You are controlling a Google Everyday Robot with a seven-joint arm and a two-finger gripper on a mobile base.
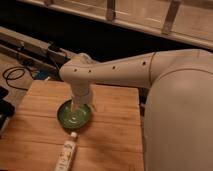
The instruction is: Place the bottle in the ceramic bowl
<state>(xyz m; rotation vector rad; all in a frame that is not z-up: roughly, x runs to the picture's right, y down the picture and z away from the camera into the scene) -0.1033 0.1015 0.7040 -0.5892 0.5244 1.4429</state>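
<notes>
The bottle [66, 151] lies flat on the wooden table [115, 127] at the lower centre of the frame, cap toward the green bowl [65, 119] just above it, apart from the rim. The gripper [75, 107] hangs over the bowl at centre left, mostly hidden under the wrist of the arm [125, 67]; whether it is open or closed cannot be told, though it plainly has no bottle. The pickup seems not yet done: the next move calls for shifting down-frame and lowering across the bottle's narrow body. The bottle's far end is cut off by the bottom edge.
</notes>
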